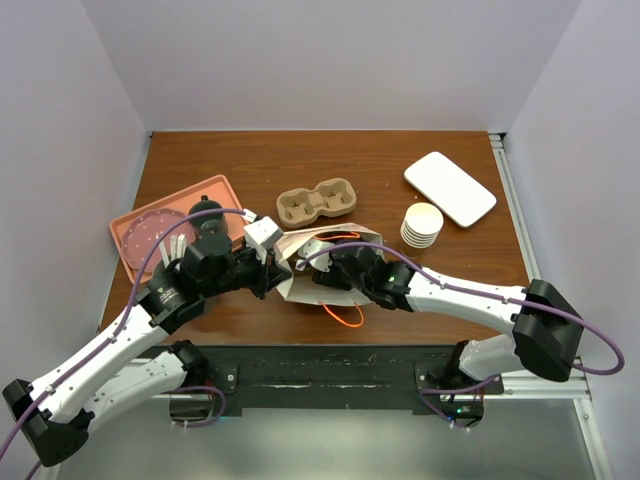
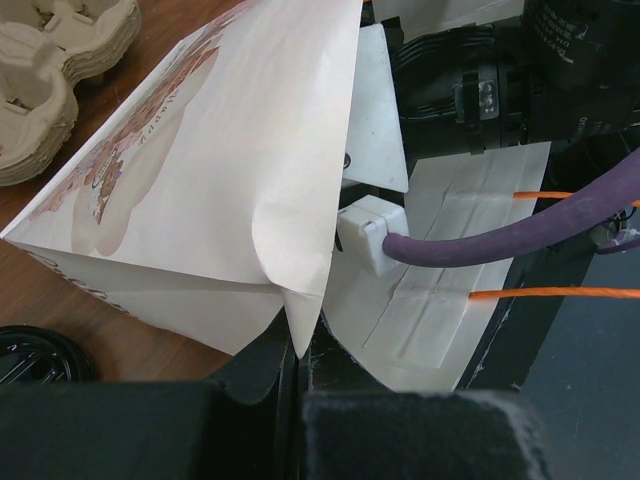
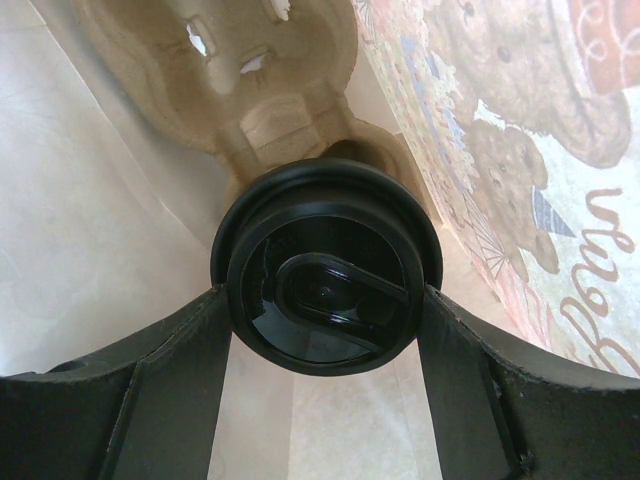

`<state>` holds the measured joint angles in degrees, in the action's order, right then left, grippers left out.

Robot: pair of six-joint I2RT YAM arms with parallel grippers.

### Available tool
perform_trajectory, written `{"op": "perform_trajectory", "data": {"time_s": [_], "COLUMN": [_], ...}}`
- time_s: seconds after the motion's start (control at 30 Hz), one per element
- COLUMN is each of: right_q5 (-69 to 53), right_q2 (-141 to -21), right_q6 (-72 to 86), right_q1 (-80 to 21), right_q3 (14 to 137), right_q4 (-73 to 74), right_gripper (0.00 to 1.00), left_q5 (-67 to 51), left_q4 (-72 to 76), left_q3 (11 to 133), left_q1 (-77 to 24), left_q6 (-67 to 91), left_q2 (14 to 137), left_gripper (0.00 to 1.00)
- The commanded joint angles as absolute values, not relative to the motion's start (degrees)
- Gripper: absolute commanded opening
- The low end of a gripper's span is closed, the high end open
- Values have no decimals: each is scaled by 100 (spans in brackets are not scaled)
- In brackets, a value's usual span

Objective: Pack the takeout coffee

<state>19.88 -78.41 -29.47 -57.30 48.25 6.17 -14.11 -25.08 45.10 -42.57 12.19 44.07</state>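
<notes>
Brown wooden tabletop point(image 1: 450, 270) between pale walls point(image 1: 330, 60) — a white printed paper bag point(image 1: 305, 250) with orange handles point(image 1: 345, 318) lies at its middle.
Left gripper point(image 2: 300, 365) is pinched tight on the bag's folded edge. Right gripper point(image 3: 325, 320) reaches inside the bag, its black fingers point(image 3: 180, 370) spread wide and pressed to either side of the takeout coffee point(image 3: 325, 270) — only its round black plastic sip lid shows. Just beyond the fingertips sits a tan moulded-pulp cup carrier point(image 3: 260, 70); the cup seems to rest at its near pocket, though the contact is hidden.
</notes>
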Motion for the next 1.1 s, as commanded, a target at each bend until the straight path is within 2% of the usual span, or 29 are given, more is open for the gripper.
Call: {"op": "perform_trajectory", "data": {"time_s": [0.0,0.1,0.37,0.53,1.07], "right_q5": [2013,1987,1942,1960,1995], "right_q2": [-7963,-7945,-7945,-7928,-7664], "right_q6": [-2681,-2681,-2689,-2733,-2690], "right_q1": [-5625,-5625,-5599,-5572,-5432], "right_q3": [4834,4834,4843,4939,5159], "right_q4": [580,589,598,615,984], "right_gripper": [73,80,88,96,99], "left_q5": [-1670,-1661,-1626,-1565,-1468], "left_q4": [-2259,-2267,-2268,-2294,-2399], "left_q3": [4649,4641,4667,4746,5185], "left_q1": [-4307,-4315,-4307,-4315,-4307], "left_q6": [1064,1064,1072,1107,1397], "left_q2": [4368,4368,4395,4465,4869], "left_gripper": [0,0,0,0,0]}}
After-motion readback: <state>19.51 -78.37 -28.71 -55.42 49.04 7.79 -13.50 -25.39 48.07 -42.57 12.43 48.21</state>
